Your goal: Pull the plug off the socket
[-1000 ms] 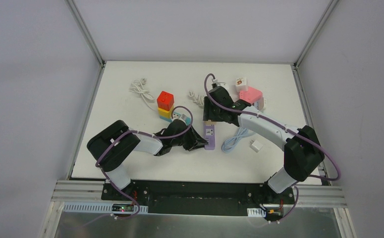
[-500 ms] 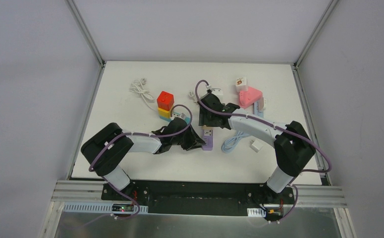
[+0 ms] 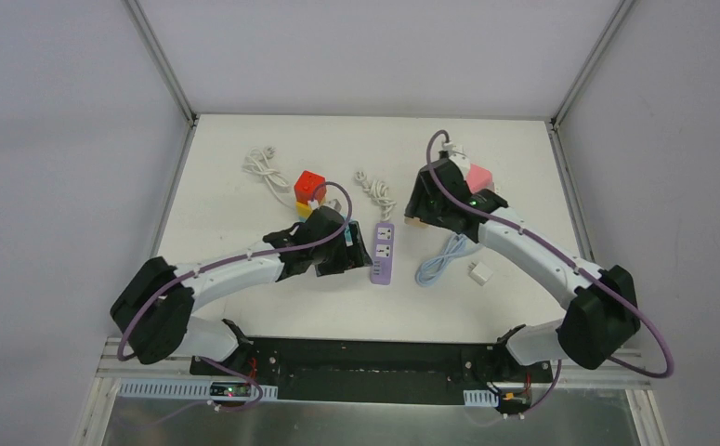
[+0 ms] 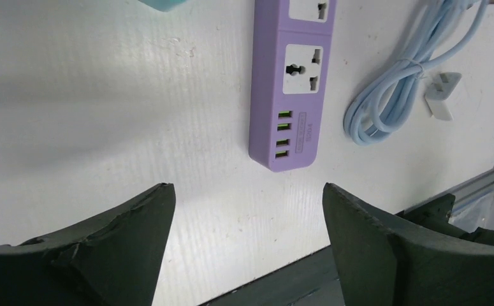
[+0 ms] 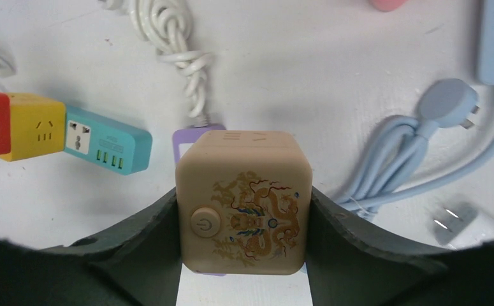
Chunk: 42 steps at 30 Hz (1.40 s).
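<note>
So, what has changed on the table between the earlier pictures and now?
The right pincer, shut on the beige cube plug, has pulled it off the purple socket strip and carried it toward the back right. The left pincer has let go of the strip and opened. The strip stayed almost in place. The red cube and the blue cable did not move.

White tabletop (image 3: 226,216) bears a purple power strip (image 3: 383,253) at centre, blue cable (image 3: 438,265) right, white cord (image 3: 261,169) upper left.
</note>
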Available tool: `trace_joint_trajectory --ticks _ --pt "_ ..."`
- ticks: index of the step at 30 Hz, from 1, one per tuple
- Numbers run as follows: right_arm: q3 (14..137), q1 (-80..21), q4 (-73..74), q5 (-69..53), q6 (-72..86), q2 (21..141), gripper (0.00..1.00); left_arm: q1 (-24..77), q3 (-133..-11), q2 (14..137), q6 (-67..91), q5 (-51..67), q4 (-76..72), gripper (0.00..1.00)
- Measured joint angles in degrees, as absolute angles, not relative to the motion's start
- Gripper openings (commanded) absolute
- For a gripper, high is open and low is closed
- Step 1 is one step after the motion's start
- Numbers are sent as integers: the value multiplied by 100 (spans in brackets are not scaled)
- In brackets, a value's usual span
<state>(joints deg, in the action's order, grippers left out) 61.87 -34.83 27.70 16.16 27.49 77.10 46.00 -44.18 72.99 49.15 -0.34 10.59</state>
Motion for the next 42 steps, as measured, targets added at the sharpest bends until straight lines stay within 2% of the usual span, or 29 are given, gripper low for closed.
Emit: trace_joint_trajectory --ticks 2,15,18,20,23,29,34,38,42 --pt "5905 -3332 2825 1468 2797 7511 2 4600 -4532 6855 4665 -283 1455 99" --pt "4307 -2727 3382 292 3522 6681 11 4565 -4434 5024 4263 -1293 3044 99" --pt "4176 -2683 3406 95 3675 6600 20 4565 -4329 4807 4268 -1376 3256 99" --pt "4136 -2657 3393 54 3763 6549 22 4565 -4250 4637 4274 -1406 3369 99" --pt "4073 -2613 3387 -21 3922 6399 22 4565 -4128 4324 4281 -1409 3505 99" --pt "4051 -2569 3420 -130 4180 5920 11 4565 -4066 3774 4278 -1409 3739 98" --pt "4174 -2556 3802 296 4348 5570 9 4565 -4060 3540 4270 -1406 3951 98" --pt "4313 -2536 4324 908 4499 5555 9 4565 -3970 3361 4265 -1404 4021 98" --pt "4230 -2530 4678 1229 4650 5588 17 4565 -3907 3234 4259 -1393 4058 98"
